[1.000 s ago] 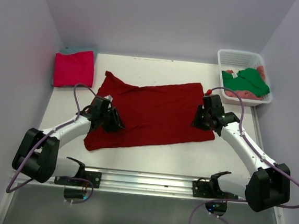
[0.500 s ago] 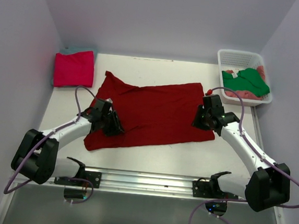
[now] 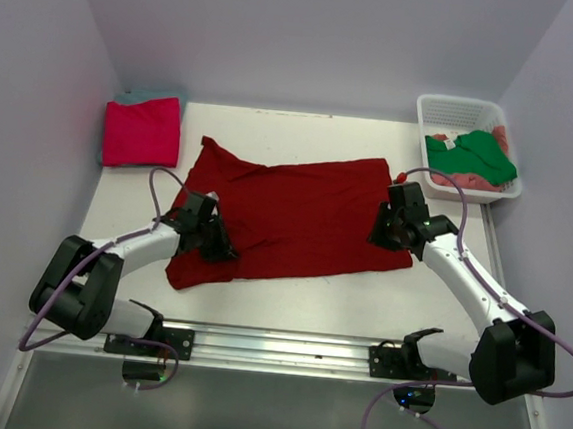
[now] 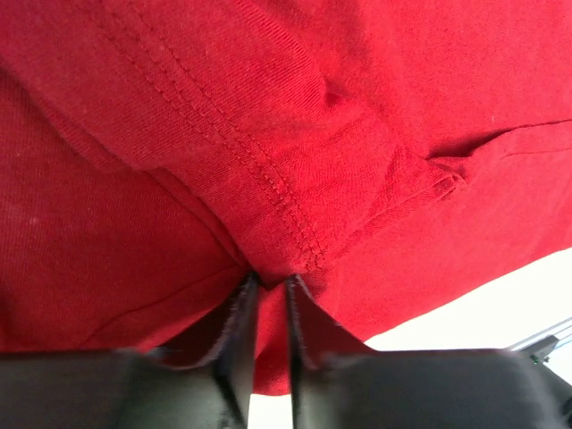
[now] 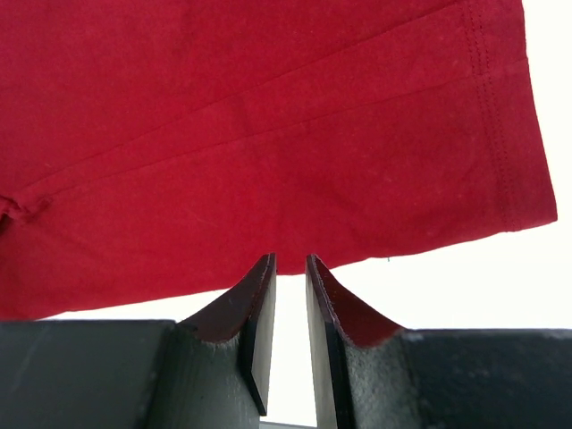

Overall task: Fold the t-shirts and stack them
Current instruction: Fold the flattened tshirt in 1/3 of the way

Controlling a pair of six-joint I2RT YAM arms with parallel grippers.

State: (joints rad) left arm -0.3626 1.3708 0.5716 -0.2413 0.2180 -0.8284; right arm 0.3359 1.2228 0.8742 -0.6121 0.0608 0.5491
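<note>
A dark red t-shirt (image 3: 296,215) lies spread flat in the middle of the table. My left gripper (image 3: 220,250) sits on its lower left part. In the left wrist view the left gripper (image 4: 268,282) is shut on a bunched fold of the red cloth beside a stitched hem (image 4: 268,192). My right gripper (image 3: 378,233) rests at the shirt's right edge. In the right wrist view the right gripper (image 5: 288,259) has narrow jaws whose tips are slightly apart near the very edge of the cloth (image 5: 268,134), holding nothing, with white table showing behind them.
A folded magenta-pink t-shirt (image 3: 141,132) lies at the back left on top of a teal one (image 3: 146,95). At the back right stands a white lattice basket (image 3: 457,102) holding a green t-shirt (image 3: 477,156) and a salmon-pink one (image 3: 501,139).
My left gripper has slid a little down the shirt and closed on the cloth, drawing the lower left corner in slightly. The right arm has not moved.
</note>
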